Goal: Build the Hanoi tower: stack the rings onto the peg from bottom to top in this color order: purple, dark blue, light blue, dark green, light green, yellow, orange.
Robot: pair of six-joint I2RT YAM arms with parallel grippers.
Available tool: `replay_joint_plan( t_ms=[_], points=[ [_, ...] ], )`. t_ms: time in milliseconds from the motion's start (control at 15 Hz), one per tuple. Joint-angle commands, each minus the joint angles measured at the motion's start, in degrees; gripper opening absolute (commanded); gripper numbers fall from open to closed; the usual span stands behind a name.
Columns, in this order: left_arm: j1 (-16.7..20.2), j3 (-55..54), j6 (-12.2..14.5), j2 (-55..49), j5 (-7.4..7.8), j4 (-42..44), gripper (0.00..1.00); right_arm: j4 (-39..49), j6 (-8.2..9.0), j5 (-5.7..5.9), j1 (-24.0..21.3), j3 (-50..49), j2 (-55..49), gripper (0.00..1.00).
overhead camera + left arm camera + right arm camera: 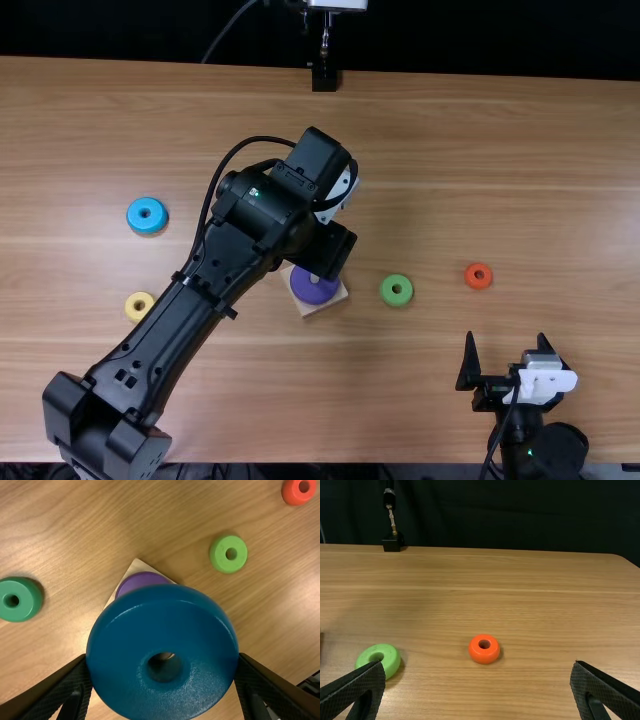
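My left gripper [330, 250] is over the peg base [338, 297], where the purple ring [314, 288] lies around the peg. In the left wrist view, my left gripper [162, 667] is shut on the dark blue ring [162, 700], held above the purple ring [142, 581] and partly covering it. My right gripper [508, 350] stands open near the table's front edge; in the right wrist view the gripper [477, 672] has nothing between its fingers. Light green ring [396, 290] and orange ring [478, 276] lie right of the base.
The light blue ring [147, 215] and the yellow ring [139, 306] lie on the left of the table. A dark green ring [19, 600] shows in the left wrist view. A black stand [325, 78] is at the far edge.
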Motion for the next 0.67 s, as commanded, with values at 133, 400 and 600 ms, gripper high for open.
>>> replay_joint_plan(
  t_ms=[133, 400, 600],
  points=[
    [-0.39, 1.68, -0.33, 0.94, 0.05, -0.68, 0.81, -4.5, -0.11, -0.59, -0.75, -3.44, -0.73, 1.0],
    [-0.21, 1.51, -0.33, 0.86, 0.05, -2.48, 1.0, -4.5, -0.11, -0.59, -0.67, -3.44, -0.73, 1.0],
    [-0.13, 1.51, -0.33, 0.86, 0.05, -2.37, 1.0, -4.5, -0.11, -0.59, -0.67, -3.44, -0.73, 1.0]
  ],
)
